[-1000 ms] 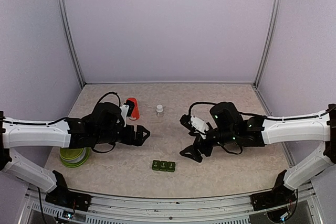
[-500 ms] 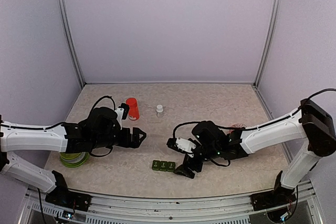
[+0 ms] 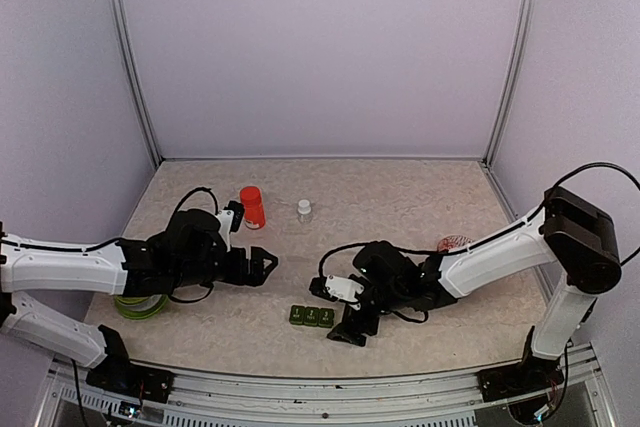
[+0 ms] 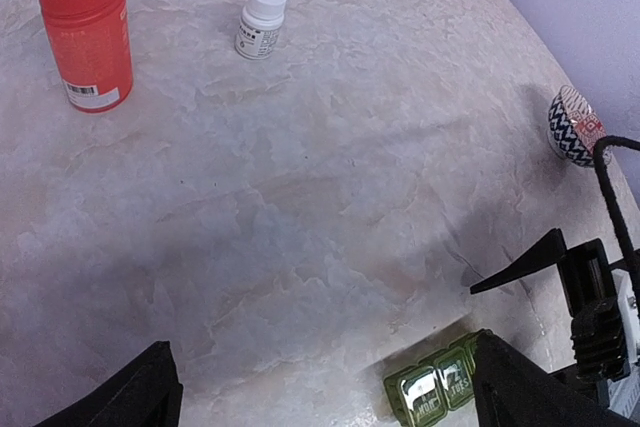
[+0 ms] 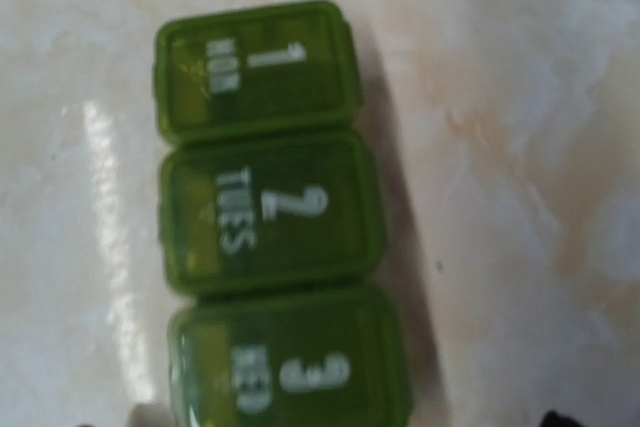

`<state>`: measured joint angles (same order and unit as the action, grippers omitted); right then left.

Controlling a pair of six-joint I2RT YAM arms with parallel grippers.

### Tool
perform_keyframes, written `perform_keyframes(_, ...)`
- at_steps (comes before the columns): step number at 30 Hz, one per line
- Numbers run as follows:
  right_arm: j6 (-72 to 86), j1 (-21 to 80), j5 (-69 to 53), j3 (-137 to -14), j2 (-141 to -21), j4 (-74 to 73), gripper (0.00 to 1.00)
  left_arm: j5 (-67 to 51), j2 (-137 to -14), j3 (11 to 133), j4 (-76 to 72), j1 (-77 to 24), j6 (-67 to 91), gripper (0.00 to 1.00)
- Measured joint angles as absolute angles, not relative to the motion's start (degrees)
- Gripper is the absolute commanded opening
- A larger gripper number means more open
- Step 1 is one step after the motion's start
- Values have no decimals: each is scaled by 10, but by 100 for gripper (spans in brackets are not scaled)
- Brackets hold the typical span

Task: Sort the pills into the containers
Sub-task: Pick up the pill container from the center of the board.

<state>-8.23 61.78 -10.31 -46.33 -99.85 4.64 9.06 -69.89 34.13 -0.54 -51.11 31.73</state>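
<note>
Up front, containers (image 3: 312, 316) lengthwise left-right

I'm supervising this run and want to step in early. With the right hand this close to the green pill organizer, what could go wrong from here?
1. The right hand is open right next to the pill organizer, which lies loose. A slightly off approach could shove or tip it instead of gripping it.
2. All three lids look shut, so prying one open might lift the whole strip.
</note>
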Motion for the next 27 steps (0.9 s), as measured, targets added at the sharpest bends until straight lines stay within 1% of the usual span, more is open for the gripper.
perform_keyframes(3,-90,618,-108,-475,-1015,50,92,86,-696,337,-9,-511,318,99)
perform_keyframes(6,-96,618,-116,-480,-1023,53,88,81,-692,333,-11,-511,320,99)
perform_keyframes(12,-107,618,-127,-492,-1034,63,74,76,-679,319,-18,-511,328,99)
perform_keyframes(15,-112,618,-134,-493,-1036,69,64,74,-676,314,-20,-511,330,99)
perform_keyframes(20,-116,618,-142,-496,-1045,70,55,70,-676,311,-21,-511,332,99)
perform_keyframes(24,-118,618,-143,-498,-1047,71,42,64,-676,311,-22,-511,333,99)
perform_keyframes(27,-119,618,-143,-498,-1047,71,36,59,-676,311,-22,-511,336,99)
